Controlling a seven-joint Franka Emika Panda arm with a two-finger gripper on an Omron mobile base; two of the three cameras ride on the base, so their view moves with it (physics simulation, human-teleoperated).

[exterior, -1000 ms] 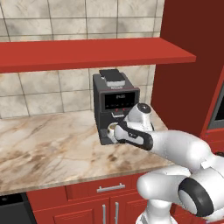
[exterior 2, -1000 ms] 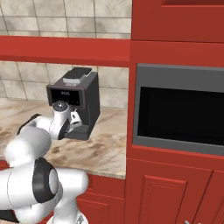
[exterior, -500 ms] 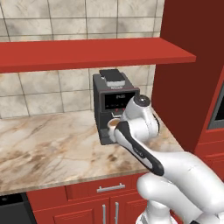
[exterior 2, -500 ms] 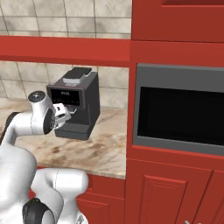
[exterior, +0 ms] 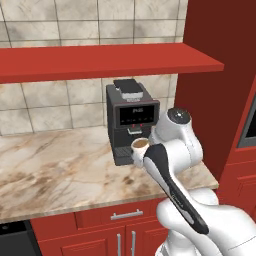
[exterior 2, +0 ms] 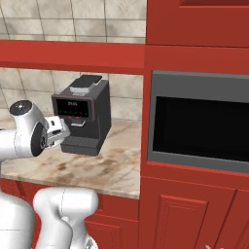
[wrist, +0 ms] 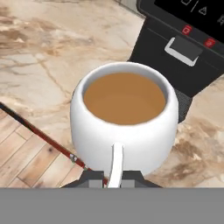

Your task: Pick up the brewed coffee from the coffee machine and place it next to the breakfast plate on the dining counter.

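The brewed coffee (wrist: pixel 124 122), a small white cup of brown liquid, hangs just in front of the black coffee machine (exterior: pixel 132 122), clear of its drip tray. My gripper (wrist: pixel 111 178) is shut on the cup's side handle, one dark fingertip on each side of it. From the left base view the cup (exterior: pixel 140 144) peeks out above my forearm. In the right base view the hand (exterior 2: pixel 58 129) sits left of the coffee machine (exterior 2: pixel 83 116). The breakfast plate and the dining counter are out of view.
The machine stands on a marble worktop (exterior: pixel 55 170) over red cabinets, under a red shelf (exterior: pixel 100 62). A tall red cabinet (exterior: pixel 220 100) closes the right side, with a built-in oven (exterior 2: pixel 199 121). The worktop's front edge and the wood floor (wrist: pixel 26 157) lie below the cup.
The arm has swung its elbow round. The cup, still held by its handle, has drawn a little back from the machine.
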